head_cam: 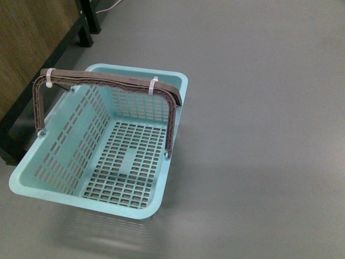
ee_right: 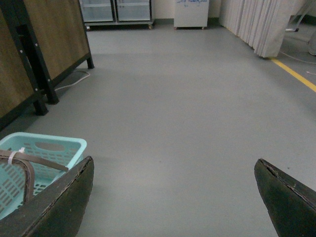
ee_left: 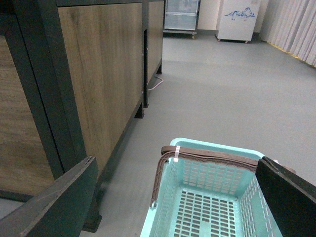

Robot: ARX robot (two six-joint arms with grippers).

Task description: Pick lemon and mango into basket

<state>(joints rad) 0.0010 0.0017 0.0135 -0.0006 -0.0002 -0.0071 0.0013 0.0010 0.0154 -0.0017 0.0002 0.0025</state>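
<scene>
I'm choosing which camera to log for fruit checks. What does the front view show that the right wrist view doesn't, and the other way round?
Front view only: the whole inside of the basket, holding nothing, and both white zip ties on its handles. Right wrist view only: the right gripper, open, a yellow floor line and a curtain. Both: the basket, the grey floor and the wooden cabinet; no lemon or mango in either.

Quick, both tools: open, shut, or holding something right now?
Left tool: open, holding nothing.
Right tool: open, holding nothing.
</scene>
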